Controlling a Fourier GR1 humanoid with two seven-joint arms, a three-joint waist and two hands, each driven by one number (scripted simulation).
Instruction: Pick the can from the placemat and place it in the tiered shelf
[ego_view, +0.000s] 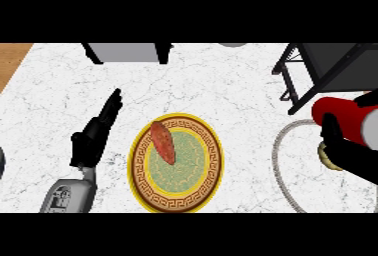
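The right hand (351, 157) is clenched round the red can (336, 112), just beside the tiered shelf (336, 57); the left hand (96, 132) lies released, well apart from it.

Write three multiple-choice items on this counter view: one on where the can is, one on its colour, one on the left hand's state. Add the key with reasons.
1. Where is the can?
A. lying free, with no hand on it
B. held in the right hand, at the view's right edge
C. out of view

2. What colour is the can's side?
A. red
B. green
C. blue

3. How is the left hand?
A. curled round a thing
B. open, fingers straight, holding nothing
C. curled into an empty fist

Key: 1 B, since the hand's black fingers curl round the can by the right edge. 2 A, since the can's visible side is red. 3 B, since the fingers point straight up the view with nothing between them.
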